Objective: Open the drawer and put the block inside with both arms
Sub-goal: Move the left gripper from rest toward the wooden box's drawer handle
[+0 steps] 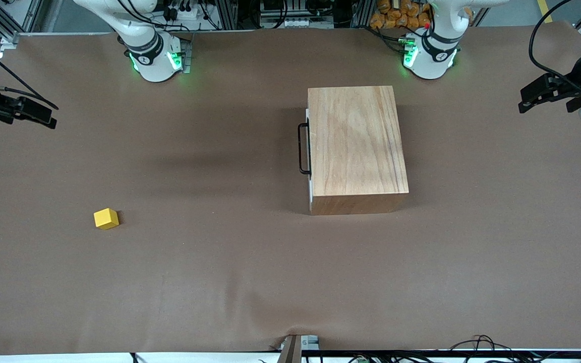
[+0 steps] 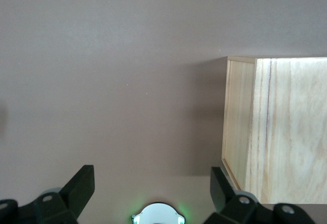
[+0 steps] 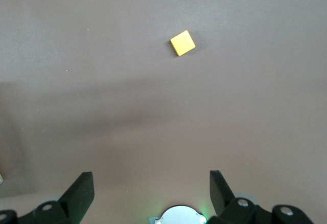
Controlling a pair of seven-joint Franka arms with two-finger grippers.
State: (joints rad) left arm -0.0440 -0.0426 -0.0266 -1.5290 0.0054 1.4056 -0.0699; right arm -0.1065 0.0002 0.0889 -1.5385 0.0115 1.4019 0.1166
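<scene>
Covering the whole work surface, a brown table (image 1: 250, 282) carries everything in the scene. The wooden box (image 1: 356, 141) stands on it toward the left arm's end, close in front of the left arm's base (image 1: 429, 60). Its drawer (image 1: 309, 151) is pushed fully in, the white front panel flush with the box and facing the right arm's end of the table, with the black wire handle (image 1: 302, 148) standing out from it. The left gripper (image 1: 535, 98) hangs in the air over the table's edge at the left arm's end, fingers (image 2: 82, 185) spread wide with nothing between them. The right gripper (image 1: 36, 113) hangs over the table's edge at the right arm's end, its fingers (image 3: 82, 188) likewise spread and empty. The yellow block (image 1: 106, 219) sits alone on the table toward the right arm's end, nearer to the front camera than the box and well apart from it.
</scene>
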